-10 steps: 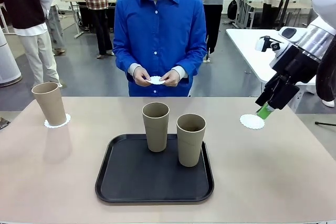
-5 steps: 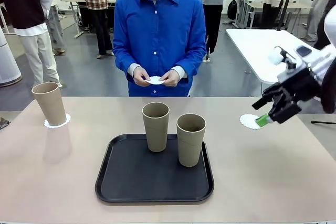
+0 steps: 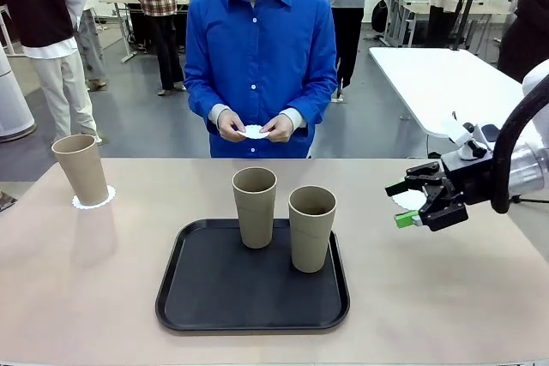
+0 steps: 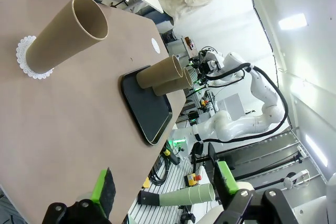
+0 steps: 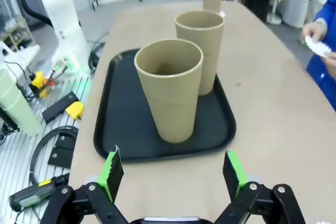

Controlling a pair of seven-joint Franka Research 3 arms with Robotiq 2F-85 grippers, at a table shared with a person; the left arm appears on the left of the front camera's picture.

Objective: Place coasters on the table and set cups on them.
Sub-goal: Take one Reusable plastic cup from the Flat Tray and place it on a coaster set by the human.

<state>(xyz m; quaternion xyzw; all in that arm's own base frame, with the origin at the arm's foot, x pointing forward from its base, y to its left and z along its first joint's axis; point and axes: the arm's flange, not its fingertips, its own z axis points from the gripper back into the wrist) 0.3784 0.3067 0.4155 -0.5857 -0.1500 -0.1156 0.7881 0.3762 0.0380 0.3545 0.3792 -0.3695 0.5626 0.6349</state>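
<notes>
Cups stood in two places: the left cup point(image 3: 81, 169) was upright on the first coaster point(image 3: 93, 203) at the far left of the surface point(image 3: 446, 289), while the middle cup point(image 3: 255, 207) and the right cup point(image 3: 311, 227) were close together on the black tray point(image 3: 189, 297) at the centre. We saw a second coaster point(image 3: 412, 198) lying at the far right, partly behind the right claw point(image 3: 400, 203), which hung low with its jaws wide and empty, facing left towards the tray. The left claw point(image 4: 164, 184) was likewise spread wide, holding nothing. At the far side, the person's hands point(image 3: 279, 128) held a third coaster point(image 3: 255, 131).
</notes>
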